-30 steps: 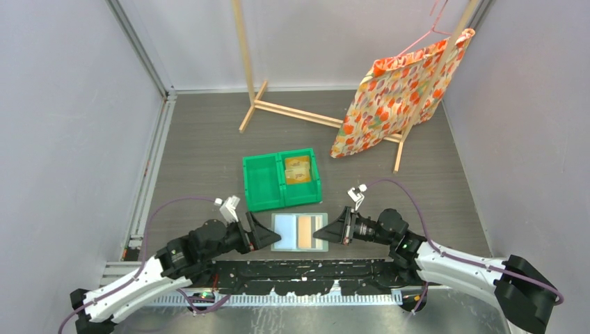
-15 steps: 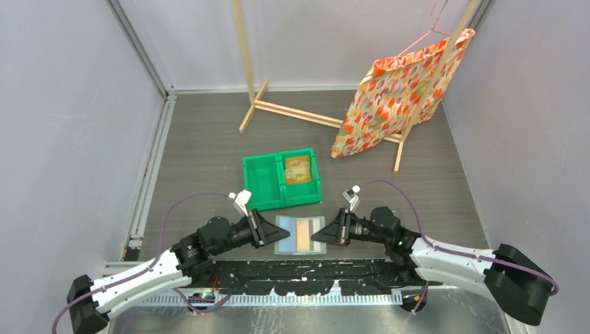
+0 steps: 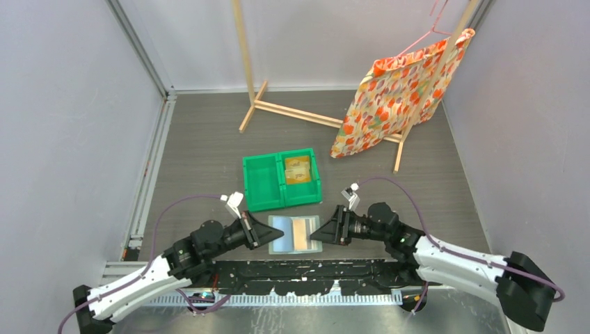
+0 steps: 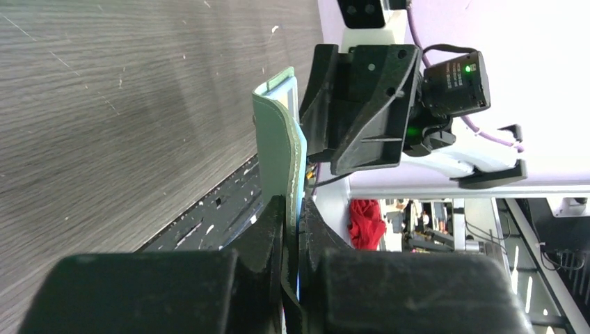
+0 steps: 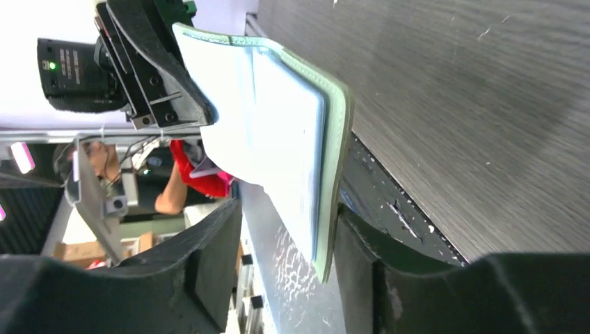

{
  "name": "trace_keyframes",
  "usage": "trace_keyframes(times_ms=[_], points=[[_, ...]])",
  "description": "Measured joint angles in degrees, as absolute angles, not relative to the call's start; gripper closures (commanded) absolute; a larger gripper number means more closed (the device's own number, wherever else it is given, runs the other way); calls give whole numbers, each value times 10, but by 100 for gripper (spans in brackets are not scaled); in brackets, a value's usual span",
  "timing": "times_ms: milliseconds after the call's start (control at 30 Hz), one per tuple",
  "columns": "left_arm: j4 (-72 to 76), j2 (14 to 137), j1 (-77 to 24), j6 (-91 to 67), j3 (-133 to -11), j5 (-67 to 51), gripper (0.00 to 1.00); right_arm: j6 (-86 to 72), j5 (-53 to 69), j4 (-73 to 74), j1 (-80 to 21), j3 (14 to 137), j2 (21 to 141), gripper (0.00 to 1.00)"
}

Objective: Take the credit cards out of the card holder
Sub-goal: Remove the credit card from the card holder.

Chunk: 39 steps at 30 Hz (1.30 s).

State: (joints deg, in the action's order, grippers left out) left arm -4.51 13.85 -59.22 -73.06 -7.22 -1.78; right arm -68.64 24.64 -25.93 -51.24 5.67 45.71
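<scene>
The card holder [image 3: 296,234] is held open above the near table edge between both grippers, pale blue inside with a tan credit card [image 3: 301,234] showing in its middle. My left gripper [image 3: 270,233] is shut on the holder's left flap; in the left wrist view the grey-green flap [image 4: 278,146] is pinched between the jaws of that gripper [image 4: 292,216]. My right gripper [image 3: 319,232] is open. In the right wrist view the holder's right edge [image 5: 278,132] lies between the jaws of the right gripper [image 5: 286,212], against one finger. More credit cards [image 3: 297,170] lie in the green bin.
The green two-compartment bin [image 3: 264,182] stands just beyond the holder. A wooden rack [image 3: 306,115] with a floral orange cloth [image 3: 403,90] on a hanger stands at the back right. Grey walls close in both sides.
My left gripper has closed onto the holder's left flap. My right gripper has opened from its grip on the right edge. The holder has shifted a little left and looks narrower.
</scene>
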Motion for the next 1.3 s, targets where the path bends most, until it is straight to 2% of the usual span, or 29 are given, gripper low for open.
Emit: trace_keyframes(times_ms=[233, 400, 567, 900, 1300], points=[[-152, 35, -592, -731, -82, 24, 99, -630, 193, -18, -512, 127, 309, 47], [-186, 13, -592, -731, -82, 30, 99, -616, 182, 39, -512, 166, 319, 47], [-188, 20, -592, -731, -82, 30, 99, -624, 183, -1, -515, 175, 397, 43], [-176, 42, -592, -730, -82, 25, 99, -660, 197, -172, -555, 174, 589, 40], [-170, 42, -592, -730, -82, 23, 99, -679, 207, -291, -560, 174, 692, 38]])
